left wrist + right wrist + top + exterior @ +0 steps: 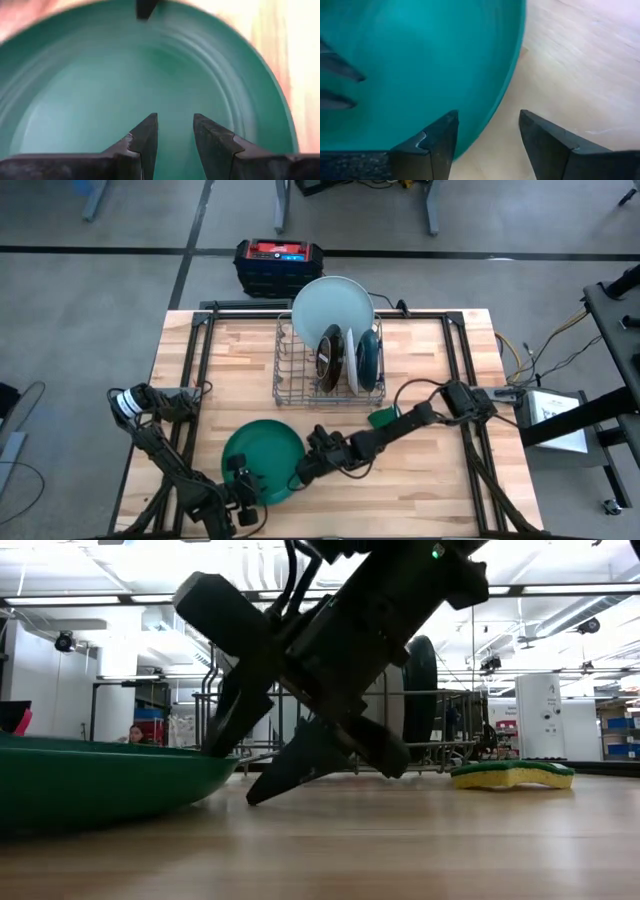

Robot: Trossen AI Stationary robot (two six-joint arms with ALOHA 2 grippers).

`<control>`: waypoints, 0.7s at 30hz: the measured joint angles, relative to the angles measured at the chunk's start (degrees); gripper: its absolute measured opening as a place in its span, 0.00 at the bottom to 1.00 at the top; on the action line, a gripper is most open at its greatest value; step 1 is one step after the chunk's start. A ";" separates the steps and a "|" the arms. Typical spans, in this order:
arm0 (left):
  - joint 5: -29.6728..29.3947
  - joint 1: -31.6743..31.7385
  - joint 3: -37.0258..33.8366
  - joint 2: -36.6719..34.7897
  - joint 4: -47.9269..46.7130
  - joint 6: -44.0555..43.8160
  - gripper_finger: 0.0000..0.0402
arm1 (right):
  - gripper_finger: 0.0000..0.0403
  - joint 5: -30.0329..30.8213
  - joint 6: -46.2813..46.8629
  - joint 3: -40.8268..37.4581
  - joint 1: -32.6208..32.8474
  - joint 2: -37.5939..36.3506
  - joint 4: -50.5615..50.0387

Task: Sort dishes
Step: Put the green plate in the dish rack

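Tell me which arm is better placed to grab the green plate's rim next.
Probably the right: its open gripper already straddles the green plate rim, near the rack. The left gripper hangs over the plate's inside.

A grey wire rack (330, 370) stands near the far edge of the wooden tabletop (240, 360), a small green and yellow sponge (381, 418) lies just in front of it, and a black and red case (279, 263) sits on the floor beyond the far edge.
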 joint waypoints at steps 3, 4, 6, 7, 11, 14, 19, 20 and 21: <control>-3.10 -0.15 0.90 0.00 0.59 2.97 0.29 | 0.47 -0.15 -0.29 0.00 -0.36 0.16 -0.16; -4.09 -0.24 1.37 0.00 0.61 3.94 0.29 | 0.46 -0.14 -0.69 0.00 -0.44 0.16 -0.12; -5.65 -0.27 2.48 -0.02 0.57 6.47 0.29 | 0.41 -0.07 -1.41 0.00 -0.62 0.16 -0.23; -6.59 -0.29 3.16 -0.02 0.48 7.91 0.29 | 0.38 0.00 -1.70 -0.02 -0.71 0.16 -0.26; -10.18 -0.56 6.64 -0.07 -0.11 13.99 0.29 | 0.23 1.17 -2.90 -0.02 -0.85 0.16 -0.27; -13.39 -1.29 10.06 -0.07 -2.18 17.72 0.29 | 0.10 2.70 -3.45 -0.07 -0.85 0.16 -0.43; -20.28 -4.28 17.07 -0.09 -11.42 18.79 0.29 | 0.02 3.51 -4.84 -0.04 -0.74 -0.16 -0.37; -21.70 -5.14 18.40 -0.11 -12.93 18.71 0.29 | 0.02 3.59 -5.16 -0.06 -0.70 -0.32 -0.73; -23.30 -6.06 19.59 -0.11 -14.21 18.73 0.29 | 0.01 3.62 -5.24 -0.07 -0.59 -0.66 -1.20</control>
